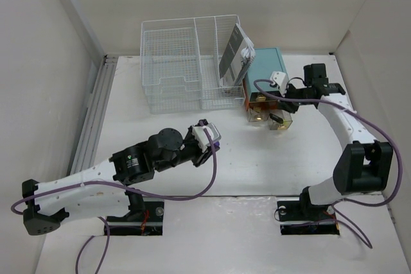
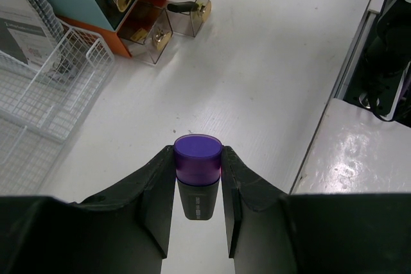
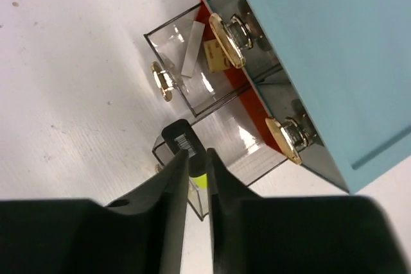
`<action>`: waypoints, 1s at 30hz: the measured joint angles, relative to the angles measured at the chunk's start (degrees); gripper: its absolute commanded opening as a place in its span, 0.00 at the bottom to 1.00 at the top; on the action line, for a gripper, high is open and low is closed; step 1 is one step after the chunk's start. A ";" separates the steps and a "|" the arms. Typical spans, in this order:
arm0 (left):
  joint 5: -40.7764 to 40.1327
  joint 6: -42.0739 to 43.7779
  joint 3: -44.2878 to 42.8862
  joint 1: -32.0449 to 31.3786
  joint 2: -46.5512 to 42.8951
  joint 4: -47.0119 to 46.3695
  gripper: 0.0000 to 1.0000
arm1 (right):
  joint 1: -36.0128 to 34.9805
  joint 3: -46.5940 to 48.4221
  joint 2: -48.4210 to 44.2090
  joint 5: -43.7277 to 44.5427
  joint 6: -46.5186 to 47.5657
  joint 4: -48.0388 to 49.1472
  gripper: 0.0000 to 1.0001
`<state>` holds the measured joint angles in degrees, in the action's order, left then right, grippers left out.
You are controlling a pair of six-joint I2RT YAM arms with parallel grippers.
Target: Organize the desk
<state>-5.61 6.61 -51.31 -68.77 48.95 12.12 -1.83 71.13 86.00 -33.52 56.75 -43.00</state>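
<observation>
My left gripper [image 1: 209, 142] [image 2: 198, 152] hangs over the middle of the white desk [image 1: 257, 171], shut on a black marker with a purple cap [image 2: 198, 158]. At the back right, my right gripper [image 1: 287, 102] [image 3: 196, 153] hovers just above a pulled-out clear drawer [image 3: 270, 139] of the teal drawer box [image 1: 266, 62]. A black highlighter with a yellow-green end [image 3: 180, 138] [image 2: 182, 6] lies slanted in that drawer, showing below the fingers. The right jaws stand a narrow slit apart and do not seem to grip it.
A second clear drawer [image 3: 192, 62] is pulled out beside it and holds a white strip. The white wire-mesh organizer [image 1: 180, 62] with booklets [image 1: 234, 56] stands at the back, left of the box. A ribbed rail [image 1: 96, 113] runs along the left edge.
</observation>
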 measured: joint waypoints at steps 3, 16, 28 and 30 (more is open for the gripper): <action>0.96 0.00 0.00 0.46 0.04 -0.48 0.00 | 0.00 -2.32 -1.95 0.48 -2.05 0.87 0.08; 2.38 -0.02 0.33 1.11 0.04 -1.18 0.00 | 0.70 -5.66 2.86 9.35 -8.04 6.67 0.04; 3.41 -4.70 3.30 1.14 0.04 -9.79 0.00 | 0.72 -6.49 6.64 15.37 -10.29 7.04 0.04; 3.76 -6.16 4.70 1.11 0.04 -13.05 0.00 | 0.72 -6.64 6.58 15.85 -10.27 6.91 0.04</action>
<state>-1.85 0.45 -46.61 -67.66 48.99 -0.93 -1.10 64.49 92.58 -17.67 46.48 -36.10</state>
